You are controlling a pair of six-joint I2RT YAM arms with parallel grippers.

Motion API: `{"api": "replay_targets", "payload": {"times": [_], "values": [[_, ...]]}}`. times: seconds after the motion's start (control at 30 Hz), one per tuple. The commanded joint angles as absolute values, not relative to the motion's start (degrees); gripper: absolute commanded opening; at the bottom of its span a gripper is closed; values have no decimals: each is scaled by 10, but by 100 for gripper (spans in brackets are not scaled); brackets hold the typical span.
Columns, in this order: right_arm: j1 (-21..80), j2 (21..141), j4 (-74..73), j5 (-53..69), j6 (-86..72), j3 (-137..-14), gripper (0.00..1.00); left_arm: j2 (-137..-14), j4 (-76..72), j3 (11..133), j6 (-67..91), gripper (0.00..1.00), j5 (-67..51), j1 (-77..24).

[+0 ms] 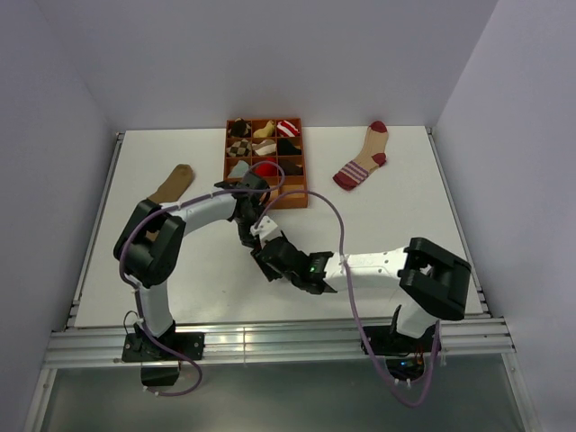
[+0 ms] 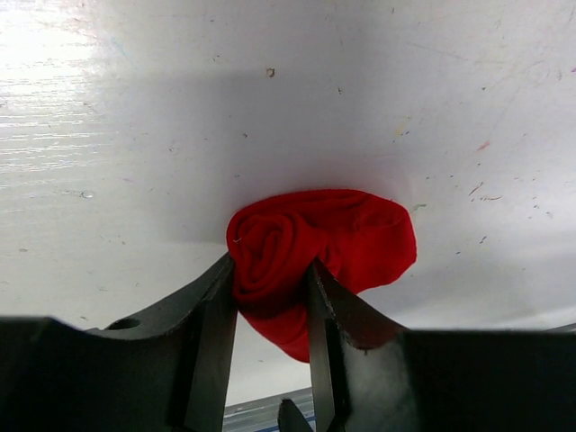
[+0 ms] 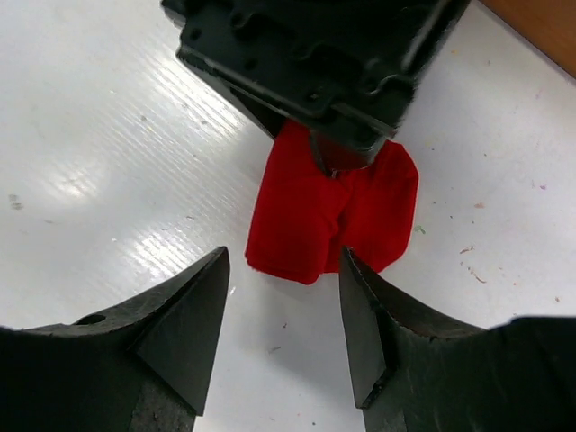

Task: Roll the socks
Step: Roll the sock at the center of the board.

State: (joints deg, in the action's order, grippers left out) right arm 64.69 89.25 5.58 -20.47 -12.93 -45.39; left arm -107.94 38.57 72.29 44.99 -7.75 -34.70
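A rolled red sock [image 2: 351, 236] lies on the white table, its coiled end pinched between the fingers of my left gripper [image 2: 273, 270], which is shut on it. In the right wrist view the same red sock [image 3: 306, 216] lies just beyond my right gripper [image 3: 283, 261], which is open and touches nothing. The left gripper [image 3: 306, 63] comes down on the roll from above. In the top view both grippers meet mid-table, left gripper [image 1: 252, 231] and right gripper [image 1: 267, 256], and hide the red sock. A brown sock [image 1: 173, 183] lies flat at the left. A beige maroon-striped sock [image 1: 363, 160] lies at the back right.
An orange compartment tray [image 1: 297, 200] with several small sock bundles stands at the back centre, just behind the left gripper. The two arms cross close together in the middle of the table. Raised rails run along the table's left, right and near edges.
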Motion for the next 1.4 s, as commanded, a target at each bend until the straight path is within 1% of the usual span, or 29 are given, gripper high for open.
{"api": "replay_targets", "payload": {"times": [0.0, 0.27, 0.37, 0.43, 0.47, 0.5, 0.6, 0.63, 0.7, 0.73, 0.83, 0.9, 0.93, 1.0, 1.03, 1.1, 1.13, 1.2, 1.3, 1.37], "values": [[672, 931, 59, -304, -105, -491, 59, -1099, 440, 736, 414, 39, -52, -347], [715, 1016, 76, -365, -98, -522, 56, -1107, 442, 736, 410, 39, -62, -347], [721, 1038, 78, -383, -100, -526, 51, -1108, 441, 737, 409, 40, -65, -347], [720, 1048, 82, -387, -108, -525, 38, -1105, 439, 737, 410, 40, -67, -347], [721, 1049, 85, -385, -108, -521, 29, -1102, 437, 736, 410, 41, -69, -347], [720, 1046, 87, -382, -111, -515, 14, -1094, 432, 735, 412, 41, -69, -347], [715, 1023, 97, -332, -119, -490, 3, -1065, 413, 728, 418, 47, -69, -347], [707, 1013, 112, -314, -122, -479, 2, -1056, 408, 724, 421, 52, -66, -346], [693, 984, 120, -252, -140, -455, 0, -1025, 392, 721, 427, 56, -62, -344], [675, 975, 123, -229, -145, -449, 0, -1014, 389, 718, 429, 61, -60, -341], [647, 947, 127, -136, -163, -429, 0, -973, 371, 709, 435, 67, -54, -329], [615, 933, 133, -93, -174, -417, 0, -944, 360, 699, 446, 68, -53, -316], [606, 930, 138, -48, -176, -412, 0, -934, 345, 685, 451, 69, -54, -309], [576, 923, 147, -10, -185, -401, 0, -900, 325, 665, 470, 69, -51, -293], [568, 920, 156, 36, -187, -396, 0, -888, 308, 639, 478, 69, -48, -287], [535, 919, 170, 86, -202, -385, 0, -853, 291, 612, 504, 70, -41, -273], [522, 919, 184, 139, -207, -381, 0, -842, 283, 581, 513, 70, -42, -270], [488, 927, 195, 184, -221, -374, 0, -813, 241, 547, 530, 69, -61, -264], [456, 944, 226, 256, -238, -371, 0, -785, 165, 462, 555, 69, -97, -264], [441, 964, 242, 315, -257, -368, 0, -773, 112, 434, 569, 69, -113, -264]]}}
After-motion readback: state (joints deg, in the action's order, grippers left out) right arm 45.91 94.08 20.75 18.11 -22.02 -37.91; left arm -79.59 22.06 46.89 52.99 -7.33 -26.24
